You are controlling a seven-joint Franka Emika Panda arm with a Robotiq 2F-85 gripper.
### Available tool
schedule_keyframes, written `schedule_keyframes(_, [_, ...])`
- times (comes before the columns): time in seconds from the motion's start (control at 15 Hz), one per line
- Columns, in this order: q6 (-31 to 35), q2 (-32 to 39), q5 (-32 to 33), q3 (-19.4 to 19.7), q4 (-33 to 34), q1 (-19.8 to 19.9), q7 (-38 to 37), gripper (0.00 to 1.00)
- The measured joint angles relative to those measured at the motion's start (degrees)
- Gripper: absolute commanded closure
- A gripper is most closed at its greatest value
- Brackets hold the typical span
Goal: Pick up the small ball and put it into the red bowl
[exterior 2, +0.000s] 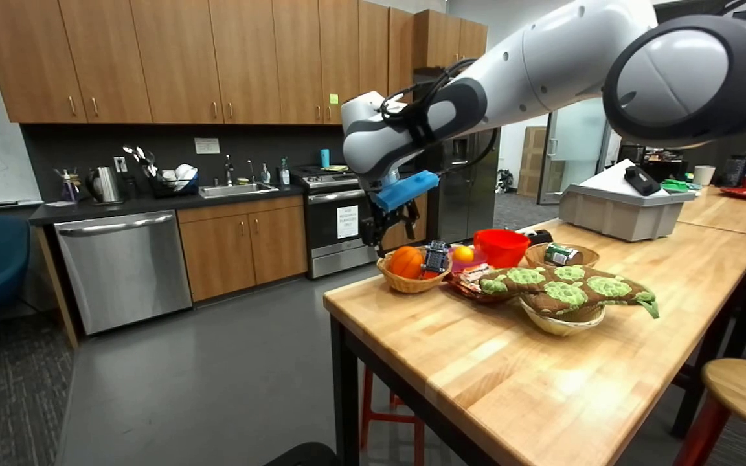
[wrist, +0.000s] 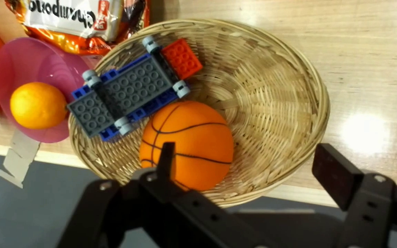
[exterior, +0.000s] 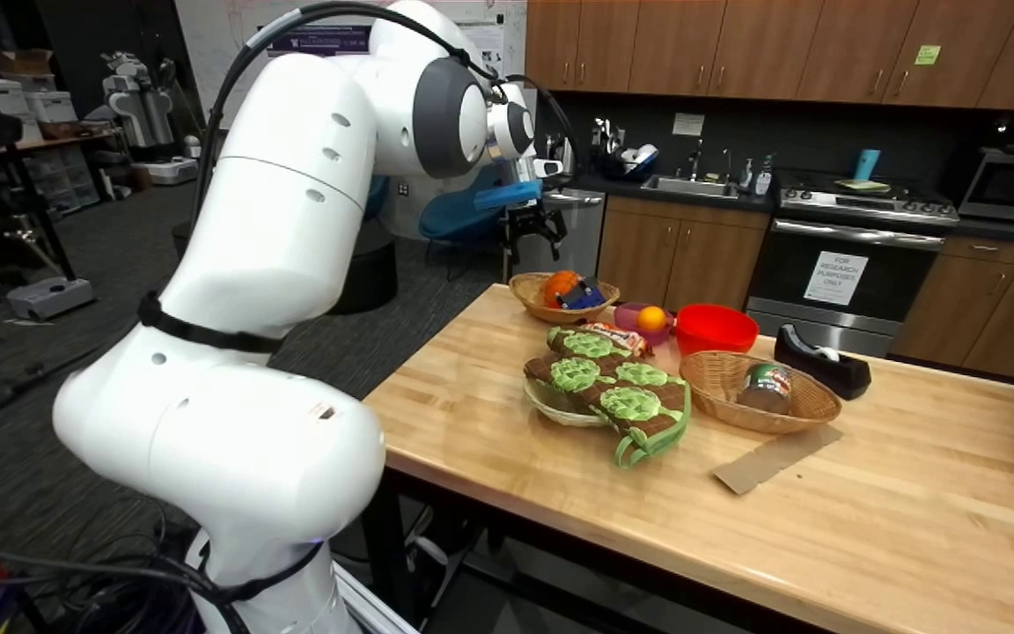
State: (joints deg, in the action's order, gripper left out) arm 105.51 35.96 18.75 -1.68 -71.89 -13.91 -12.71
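Gripper (exterior: 535, 249) of a white robot arm (exterior: 252, 220) is held in midair near the far corner of a wooden table (exterior: 938, 458) in an exterior view. Below it, a wicker basket (exterior: 532, 304) is shared by the small orange ball (exterior: 560, 284) and a blue-and-gray toy vehicle (exterior: 586, 296). A purple bowl (exterior: 625, 321) with an orange (exterior: 651, 319) in it is set between that basket and the red bowl (exterior: 716, 328). A pale basket (exterior: 557, 412) is partly covered by a brown quilted cloth (exterior: 617, 383) printed in green, and an oval basket (exterior: 718, 401) is occupied by a can (exterior: 767, 389). A cardboard strip (exterior: 771, 462) and a black tape dispenser (exterior: 811, 361) are placed beside it.

In an exterior view, a blue bar (exterior 2: 406, 191) is seen fixed above the gripper. The toy vehicle is tilted upward beside the ball. A gray bin (exterior 2: 625, 213) is stationed farther along the tabletop.

In the wrist view, the jaws are spread wide apart; one finger (wrist: 165, 160) is seen across the ball, its opposite just outside the basket's rim. The ball, marked with dark lines, is cradled in the basket; whether the toy is touched by it cannot be told. The red bowl is cut off at the left edge. A shiny packet (wrist: 78, 24) is laid near the basket.
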Motion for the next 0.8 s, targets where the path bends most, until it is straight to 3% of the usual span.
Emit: schedule_keyframes(0.8, [-0.23, 3.09, 0.51, 3.51, 3.01, 3.10, 4.72, 0.00])
